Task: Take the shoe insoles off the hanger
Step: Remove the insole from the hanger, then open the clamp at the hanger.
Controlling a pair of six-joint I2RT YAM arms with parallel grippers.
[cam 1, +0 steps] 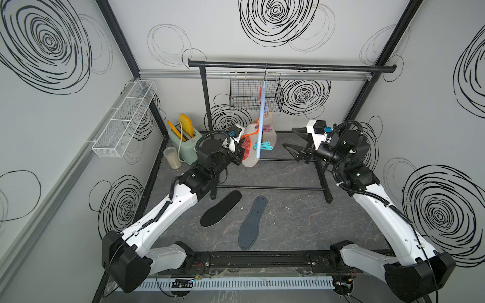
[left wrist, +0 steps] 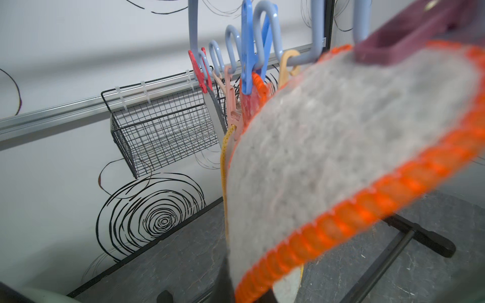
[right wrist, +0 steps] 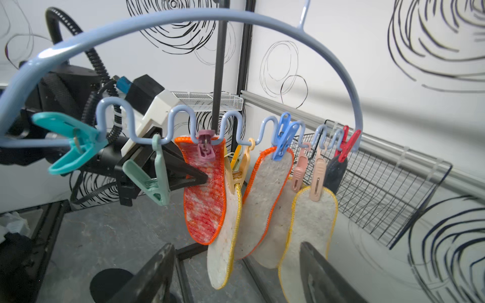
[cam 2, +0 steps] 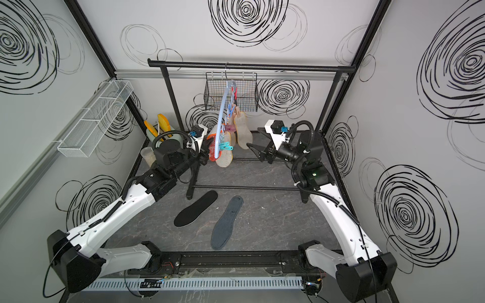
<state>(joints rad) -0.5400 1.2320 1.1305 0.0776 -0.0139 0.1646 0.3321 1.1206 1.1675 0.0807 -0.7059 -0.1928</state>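
grey marbled surface (cam 1: 288, 217), swirl-print walls. hanger (right wrist: 199, 19) hung on black rail (cam 1: 288, 67) over the surface's back edge, several insoles (right wrist: 267, 199) pegged to it. left gripper (right wrist: 202, 180) was clamped tight on the mottled red insole (right wrist: 207, 204) under a purple peg (right wrist: 206, 148). right gripper (cam 1: 290, 137) gaped, holding nothing, near the hanger. black insole (cam 1: 221, 208) and grey-blue insole (cam 1: 252, 223) lay flat toward the front edge.

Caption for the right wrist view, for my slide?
Left gripper clamps the red mottled insole pegged on the pale blue hanger; right gripper open.

Pale blue hanger (right wrist: 183, 16), mottled red insole (right wrist: 204, 199) edged orange
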